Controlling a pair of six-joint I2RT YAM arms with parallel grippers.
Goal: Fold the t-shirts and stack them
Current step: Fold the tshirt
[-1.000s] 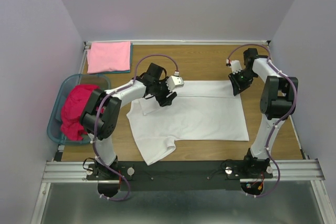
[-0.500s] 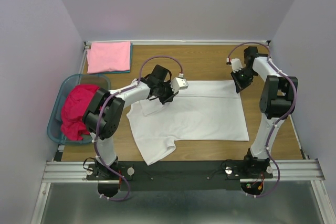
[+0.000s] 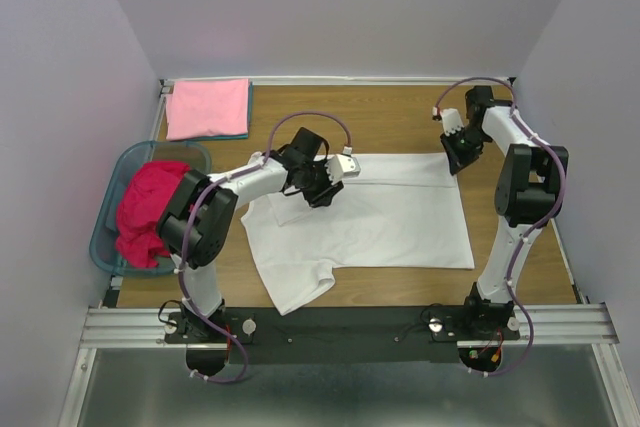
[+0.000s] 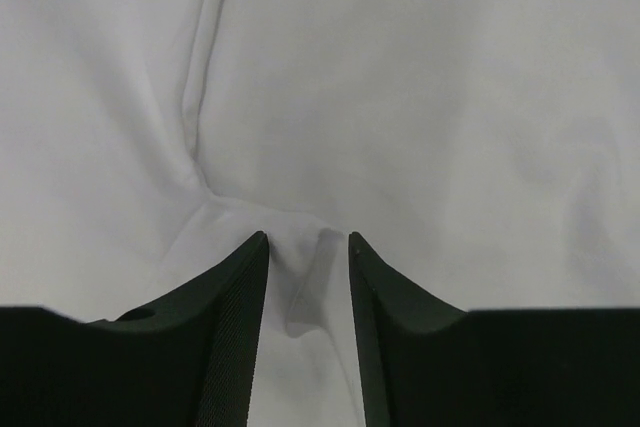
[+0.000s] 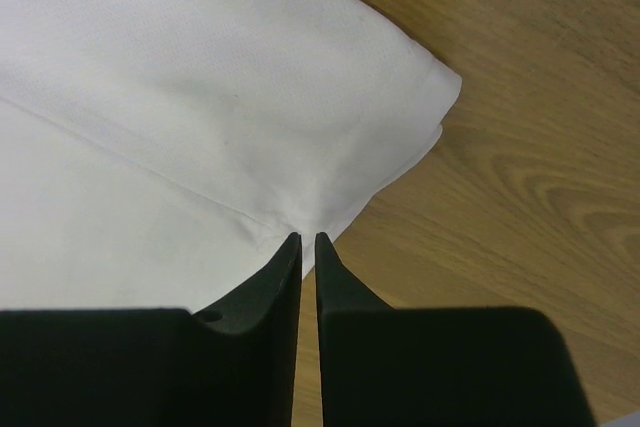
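A white t-shirt (image 3: 380, 217) lies spread on the wooden table. My left gripper (image 3: 325, 187) is at its upper left part. In the left wrist view the left gripper (image 4: 308, 237) is partly open over a bunched ridge of white cloth (image 4: 420, 97), and creases run out from the fingertips. My right gripper (image 3: 457, 157) is at the shirt's far right corner. In the right wrist view the right gripper (image 5: 308, 237) has its jaws nearly together on the hem of the white shirt (image 5: 200, 77). A light pink t-shirt (image 3: 207, 107) lies folded at the back left. A magenta-red t-shirt (image 3: 148, 209) is heaped in the basket.
A teal plastic basket (image 3: 105, 247) stands at the left edge of the table. Bare wood (image 3: 380, 117) shows behind the white shirt and to its right (image 5: 540, 147). Walls close in the table on three sides.
My left gripper has stayed about in place over the white shirt, and the folded-over sleeve part looks unchanged. My right gripper has moved slightly toward the back.
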